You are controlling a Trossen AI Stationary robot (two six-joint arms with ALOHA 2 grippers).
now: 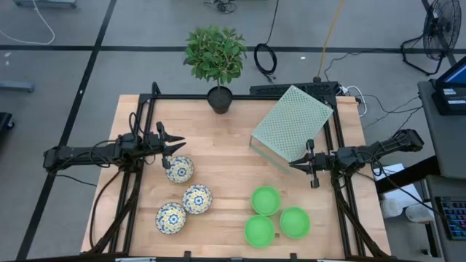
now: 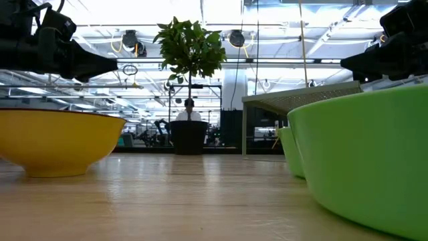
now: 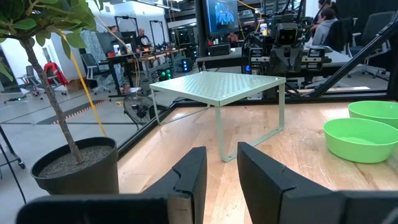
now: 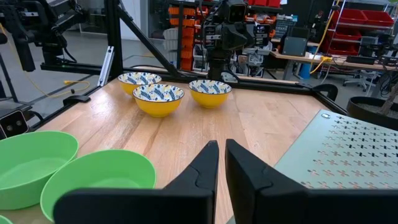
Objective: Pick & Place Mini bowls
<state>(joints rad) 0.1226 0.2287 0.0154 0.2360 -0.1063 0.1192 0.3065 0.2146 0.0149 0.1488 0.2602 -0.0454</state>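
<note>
Bowls untouched: three patterned bowls (image 1: 183,196) left, three green bowls (image 1: 273,213) right. Your left gripper (image 1: 179,143) hovers part-open, empty; right gripper (image 1: 293,166) closed, empty.

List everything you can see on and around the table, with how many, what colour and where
patterned mini bowls: three, white with blue-and-yellow floral insides, yellow outsides, table's left half
green mini bowls: three, bright green, clustered in the right front part
perforated shelf: one, pale green, right rear, standing on legs
potted plant: one, green leaves in a black pot, rear edge, centre
floor fan: one, black, beyond the right rear corner
left gripper: open, empty, above the rear patterned bowl
right gripper: shut, empty, by the shelf's front edge
</note>
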